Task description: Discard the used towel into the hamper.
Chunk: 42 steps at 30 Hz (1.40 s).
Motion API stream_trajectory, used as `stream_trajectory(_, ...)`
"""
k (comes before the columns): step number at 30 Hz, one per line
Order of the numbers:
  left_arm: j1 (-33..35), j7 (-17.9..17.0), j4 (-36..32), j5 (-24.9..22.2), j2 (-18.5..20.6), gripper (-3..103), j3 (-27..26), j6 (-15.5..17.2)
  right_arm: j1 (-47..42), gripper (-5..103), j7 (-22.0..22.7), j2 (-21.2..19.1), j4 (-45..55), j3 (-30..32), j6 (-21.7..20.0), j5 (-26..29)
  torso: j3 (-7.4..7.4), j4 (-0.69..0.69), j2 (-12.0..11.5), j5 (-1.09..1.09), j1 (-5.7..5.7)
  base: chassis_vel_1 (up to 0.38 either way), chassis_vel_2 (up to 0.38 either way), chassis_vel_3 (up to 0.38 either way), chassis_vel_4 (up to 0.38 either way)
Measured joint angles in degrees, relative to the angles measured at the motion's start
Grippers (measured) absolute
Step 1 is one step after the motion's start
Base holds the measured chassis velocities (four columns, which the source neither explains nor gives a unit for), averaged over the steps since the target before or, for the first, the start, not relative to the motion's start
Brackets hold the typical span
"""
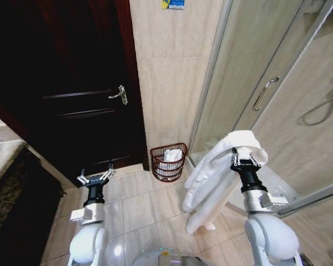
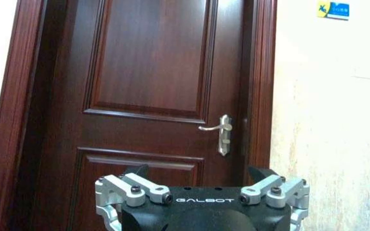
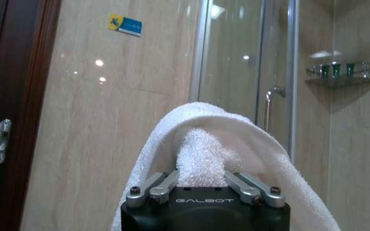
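Towel (image 1: 216, 177) clamped in right gripper (image 1: 242, 162) jaws, left gripper (image 1: 95, 178) spread wide

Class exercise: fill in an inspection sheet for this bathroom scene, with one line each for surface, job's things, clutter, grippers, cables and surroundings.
Surface: glossy beige tile floor.
Job's things: white towel draped over the right gripper; hamper on the floor against the wall, white cloth already inside.
Clutter: nothing seen.
Grippers: right gripper shut on the towel, raised near the shower; left gripper open, empty, facing the door.
Cables: nothing seen.
Surroundings: dark wooden door with lever handle, glass shower enclosure, blue wall sticker.
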Motion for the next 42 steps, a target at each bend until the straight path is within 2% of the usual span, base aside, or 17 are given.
stream_trajectory(32, 0.2, 0.0, 0.1, -0.2, 0.0, 100, -0.1, -0.1, 0.6, 14, -0.6, -0.1, 0.4, -0.5, -0.4, 0.0, 5.21, 0.00, 9.5, 0.00, 4.31, 0.000, 0.000, 0.000, 0.000)
stream_trajectory(37, 0.7, 0.0, 0.1, -0.2, 0.1, 100, -0.2, -0.4, 2.1, 14, -0.5, -0.7, 0.2, -1.1, -1.2, 0.6, 5.77, 0.00, 10.5, -0.01, 4.75, 0.000, 0.000, 0.000, 0.000)
stream_trajectory(41, 1.0, 0.1, 0.1, 0.0, -0.1, 100, -0.2, -1.1, 5.9, 14, -0.5, -2.2, -1.0, -1.2, -3.2, 2.4, 5.84, 0.02, 10.6, 0.00, 4.81, 0.000, 0.000, 0.000, 0.000)
stream_trajectory(42, 1.1, 0.2, 0.4, 0.3, -0.4, 100, -0.3, -1.8, 9.4, 14, -0.3, -3.9, -2.1, -1.3, -4.7, 4.3, 5.84, 0.02, 10.6, 0.01, 4.81, 0.000, 0.000, 0.000, 0.000)
